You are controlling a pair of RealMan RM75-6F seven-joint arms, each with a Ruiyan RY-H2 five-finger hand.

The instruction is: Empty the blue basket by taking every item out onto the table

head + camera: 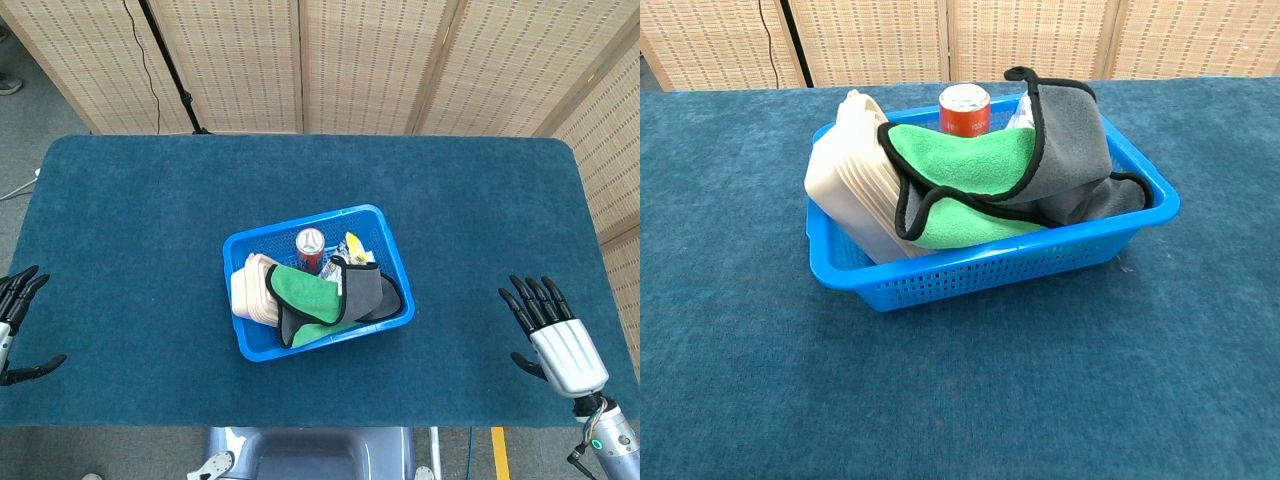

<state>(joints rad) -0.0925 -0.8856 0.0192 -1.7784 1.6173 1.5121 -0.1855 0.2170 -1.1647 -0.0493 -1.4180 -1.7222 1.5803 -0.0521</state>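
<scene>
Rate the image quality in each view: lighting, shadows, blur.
Head view: even, soft light, sharp, only a faint shadow around the blue basket. Chest view: equally even, the cloth crisp, no glare, a soft shadow under the basket's near wall.

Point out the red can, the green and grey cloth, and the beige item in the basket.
Red can [965, 108], chest view, on its upper side wall.
Green and grey cloth [970, 165], chest view, on the green face.
Beige item [855, 180], chest view, on its ribbed side leaning over the basket's left wall.

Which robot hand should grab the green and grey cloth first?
Probably the right hand: the cloth drapes over the blue basket's right side, nearer it. Both hands are open.
</scene>
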